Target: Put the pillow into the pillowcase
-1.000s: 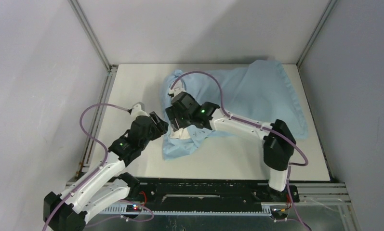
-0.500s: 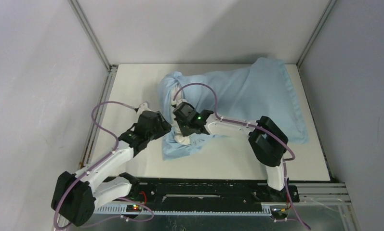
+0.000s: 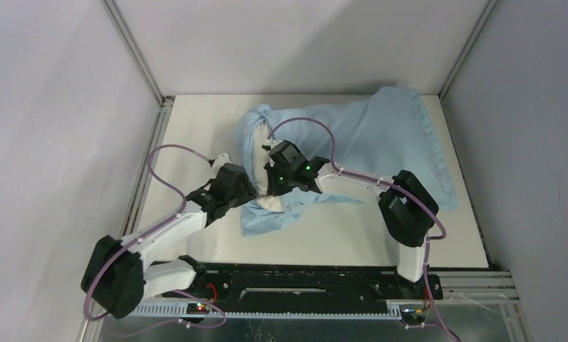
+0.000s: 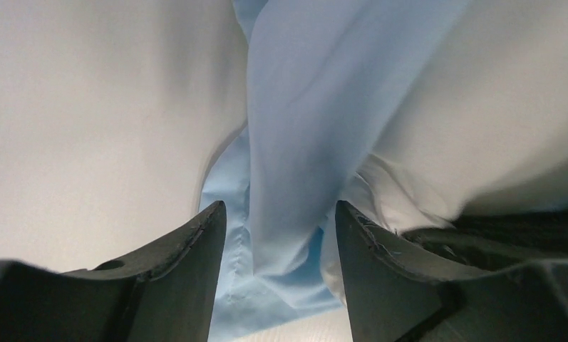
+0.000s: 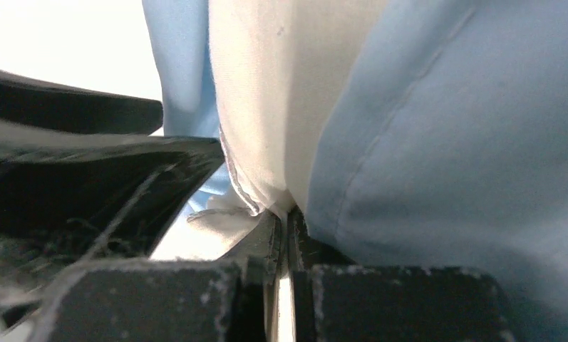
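White walls box in a pale table [image 3: 195,128] where two robot arms work at stuffing a pillow [image 3: 265,204] into a light blue pillowcase [image 3: 380,135]. Nearest the bases, the left arm slopes down across the table, elbow high above the surface, forearm stretched toward the centre. Its left gripper [image 4: 281,235] has its fingers parted, a hanging fold of blue cloth running between them without being pinched; the placing suggests it is lining up to catch the sack's open edge. Just beyond, the right arm rises from its base, bends sharply at the elbow and reaches back left so both wrists nearly meet at the mouth of the sack. The right gripper [image 5: 286,235] has its fingers pressed tight together at the seam where white pillow fabric meets blue cloth; what exactly they pinch cannot be told from the wrist view. Judging by the overhead view, the pillow sits mostly inside, only a long white strip showing between the blue folds at the left, while the rest of the pillowcase bulges and trails off toward the far right corner of the table
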### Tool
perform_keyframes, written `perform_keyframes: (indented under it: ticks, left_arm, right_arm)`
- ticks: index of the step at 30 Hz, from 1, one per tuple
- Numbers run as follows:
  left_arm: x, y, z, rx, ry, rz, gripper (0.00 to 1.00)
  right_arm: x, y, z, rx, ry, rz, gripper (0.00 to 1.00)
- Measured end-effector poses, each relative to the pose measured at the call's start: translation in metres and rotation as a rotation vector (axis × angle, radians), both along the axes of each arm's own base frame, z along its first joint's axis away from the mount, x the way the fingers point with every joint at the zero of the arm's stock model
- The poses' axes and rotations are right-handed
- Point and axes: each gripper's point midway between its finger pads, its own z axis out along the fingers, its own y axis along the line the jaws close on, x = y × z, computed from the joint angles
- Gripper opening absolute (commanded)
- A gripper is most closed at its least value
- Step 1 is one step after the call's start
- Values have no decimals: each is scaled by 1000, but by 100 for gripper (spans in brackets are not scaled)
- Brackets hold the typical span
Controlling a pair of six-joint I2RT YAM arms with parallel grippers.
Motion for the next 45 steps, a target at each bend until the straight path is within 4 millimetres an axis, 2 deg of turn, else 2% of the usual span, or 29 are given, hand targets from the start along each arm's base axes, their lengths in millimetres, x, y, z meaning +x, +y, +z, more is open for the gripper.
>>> perform_keyframes:
  ticks: [4, 7, 10, 13, 17, 20, 27, 31, 39, 45]
  left_arm:
    - [-8, 0, 40, -37, -82, -18, 59]
    - [-12, -5, 78, -107, -170, -33, 50]
    - [-9, -15, 95, -157, -202, -32, 45]
    - [-4, -27, 91, -185, -183, -28, 40]
    - [1, -40, 59, -161, -98, -6, 41]
    - [3, -35, 46, -123, -77, 39, 42]
    - [13, -21, 41, -88, -103, 121, 35]
    - [16, -20, 29, -63, -81, 134, 32]
    - [22, -22, 17, -51, -71, 138, 31]
    - [20, -19, 7, -32, -56, 145, 32]
  right_arm:
    - [-1, 1, 1, 12, 12, 6, 0]
    - [-1, 2, 3, 23, 18, 9, 0]
    - [-2, 2, 4, 36, 26, 13, 0]
    - [-2, 3, 7, 49, 34, 14, 0]
    - [-3, 4, 7, 56, 43, 14, 0]
    - [-2, 3, 7, 57, 46, 13, 0]
    - [-2, 2, 7, 58, 47, 12, 0]
    - [-2, 3, 8, 59, 46, 11, 0]
    - [-3, 3, 8, 61, 51, 5, 0]
    - [-3, 2, 7, 59, 54, 4, 0]
